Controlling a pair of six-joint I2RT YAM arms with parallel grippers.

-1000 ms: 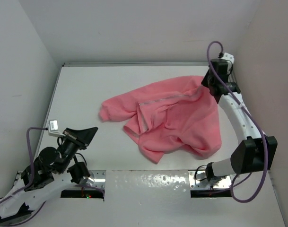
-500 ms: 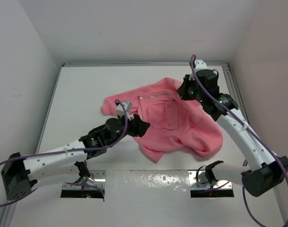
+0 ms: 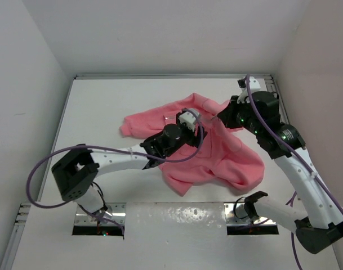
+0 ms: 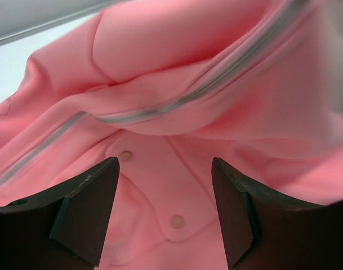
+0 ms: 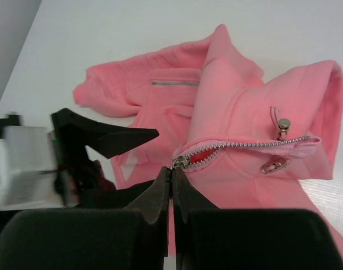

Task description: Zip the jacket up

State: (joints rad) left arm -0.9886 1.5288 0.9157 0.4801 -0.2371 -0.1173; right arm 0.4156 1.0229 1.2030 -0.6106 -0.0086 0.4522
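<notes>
The salmon-pink jacket (image 3: 216, 152) lies crumpled mid-table, one sleeve (image 3: 137, 121) reaching left. My right gripper (image 5: 172, 169) is shut, its tips pinching the metal zipper pull (image 5: 180, 161) at the end of a zipper line (image 5: 255, 144) whose edge is lifted off the table. In the top view this gripper (image 3: 223, 117) sits at the jacket's far right edge. My left gripper (image 4: 164, 163) stands open just above a pocket flap with snaps (image 4: 177, 221), holding nothing. A pale zipper (image 4: 160, 109) runs diagonally beyond it. In the top view it (image 3: 200, 128) hovers over the jacket's middle.
White walls close in the table (image 3: 98, 107) on the left, back and right. The left arm's elbow (image 3: 75, 171) juts over the near left table. The right arm (image 3: 301, 169) arches along the right side. Metal base plates (image 3: 177, 216) line the near edge.
My left arm swung from the near left out over the jacket and its jaws opened. The right gripper stayed shut and shifted left, then partly back; the jacket folded over.
</notes>
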